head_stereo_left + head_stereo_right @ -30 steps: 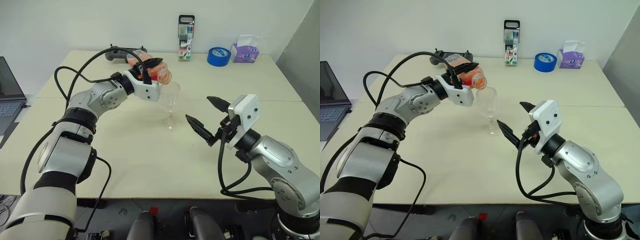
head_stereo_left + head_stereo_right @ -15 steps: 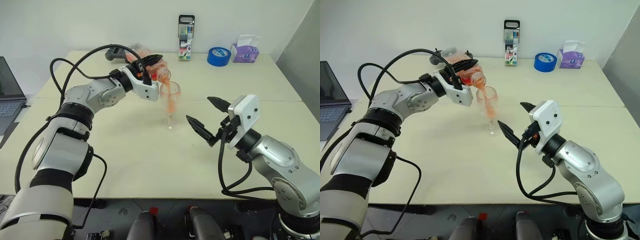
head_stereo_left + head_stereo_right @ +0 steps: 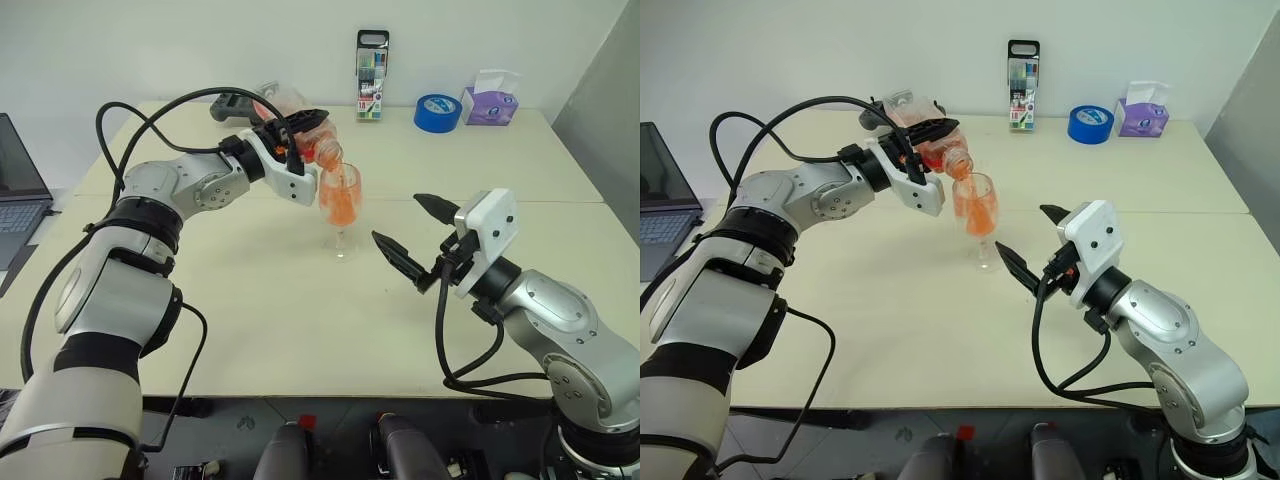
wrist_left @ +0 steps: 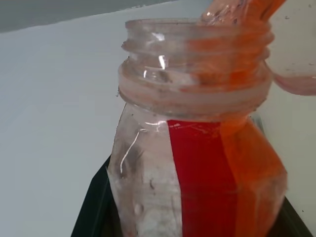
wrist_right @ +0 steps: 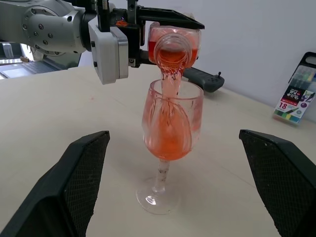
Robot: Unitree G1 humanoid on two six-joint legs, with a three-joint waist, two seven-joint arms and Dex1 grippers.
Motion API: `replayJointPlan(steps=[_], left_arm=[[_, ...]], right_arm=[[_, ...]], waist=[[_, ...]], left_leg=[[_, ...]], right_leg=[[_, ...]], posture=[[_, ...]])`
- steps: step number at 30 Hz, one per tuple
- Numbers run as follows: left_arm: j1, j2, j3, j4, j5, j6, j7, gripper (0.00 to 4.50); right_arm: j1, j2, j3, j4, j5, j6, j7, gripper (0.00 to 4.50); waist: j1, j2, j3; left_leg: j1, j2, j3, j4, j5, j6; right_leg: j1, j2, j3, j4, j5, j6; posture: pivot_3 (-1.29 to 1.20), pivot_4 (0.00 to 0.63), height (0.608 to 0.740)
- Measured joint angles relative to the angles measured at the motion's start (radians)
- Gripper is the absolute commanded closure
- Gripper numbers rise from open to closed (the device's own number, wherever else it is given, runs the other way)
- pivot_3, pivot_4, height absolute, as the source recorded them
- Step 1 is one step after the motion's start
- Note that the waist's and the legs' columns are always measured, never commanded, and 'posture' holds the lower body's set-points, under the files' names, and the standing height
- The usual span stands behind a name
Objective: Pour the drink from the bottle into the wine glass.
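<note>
Left end effector (image 3: 300,128) gripping tilted bottle (image 3: 312,146) at wine glass (image 3: 340,205) rim, right end effector (image 3: 412,235) open nearby

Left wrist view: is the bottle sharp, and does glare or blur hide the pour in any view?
Left wrist view: the bottle has small white glints on its neck, threads readable. Right wrist view: the drink falls into the wine glass crisply; only the near black fingers look soft.

Left arm reaches forward across the table, left gripper (image 3: 300,135) clamped shut on the bottle (image 3: 312,148). Right gripper (image 3: 413,232) hovers level, fingers spread wide, empty.
</note>
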Motion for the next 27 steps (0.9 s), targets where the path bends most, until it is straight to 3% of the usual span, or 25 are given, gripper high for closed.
replayJointPlan(steps=[27], left_arm=[[-0.02,0.0,-0.011,0.033,-0.009,0.019,-0.001,2.86]], right_arm=[[-0.056,-0.001,0.011,0.001,0.003,0.023,0.017,0.0]], waist=[[0.0,0.0,0.0]], left_leg=[[0.0,0.0,0.0,0.0,0.0,0.0]], right_leg=[[0.0,0.0,0.0,0.0,0.0,0.0]], posture=[[0.0,0.15,0.74]])
